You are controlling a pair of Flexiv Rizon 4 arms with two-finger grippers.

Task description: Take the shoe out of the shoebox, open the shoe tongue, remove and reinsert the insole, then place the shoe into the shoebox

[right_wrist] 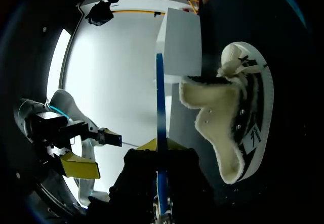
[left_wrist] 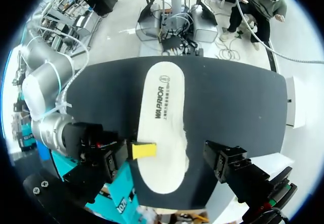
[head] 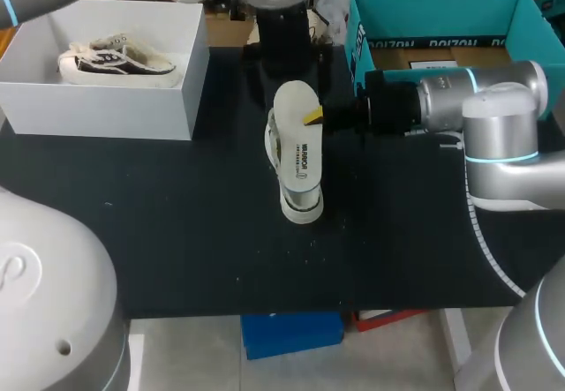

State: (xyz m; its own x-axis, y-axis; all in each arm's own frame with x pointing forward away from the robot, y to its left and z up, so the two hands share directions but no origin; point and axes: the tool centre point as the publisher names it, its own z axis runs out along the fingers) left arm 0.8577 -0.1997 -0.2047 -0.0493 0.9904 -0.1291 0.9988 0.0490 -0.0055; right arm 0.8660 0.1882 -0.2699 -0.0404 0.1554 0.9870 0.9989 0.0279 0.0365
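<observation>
White foam insole [head: 296, 144], printed face up, hangs out of the shoe and well above the black counter [head: 177, 232]. The right hand [head: 313, 117] is clamped on one long edge of it, roughly midway along. Its yellow tip lies on the printed face in the left wrist view, and its other finger cannot be seen.

The insole's long axis runs from the near side of the counter to the far side. The dark, fleece-lined shoe [right_wrist: 243, 118] stands upright on its sole below the insole, roughly parallel to it, with the lined mouth turned toward the insole. The right wrist view shows the insole edge-on as a thin blue line.

The left hand [right_wrist: 93, 153] hangs well above the counter, its fingers apart and holding nothing (the right arm is plainly the nearer one).

The white cardboard shoebox [head: 106, 109] stands at the far left corner, well apart from the shoe, with a second shoe [head: 115, 60] inside.

Reinsertion probably turns on tipping one end of the insole down into that mouth.
</observation>
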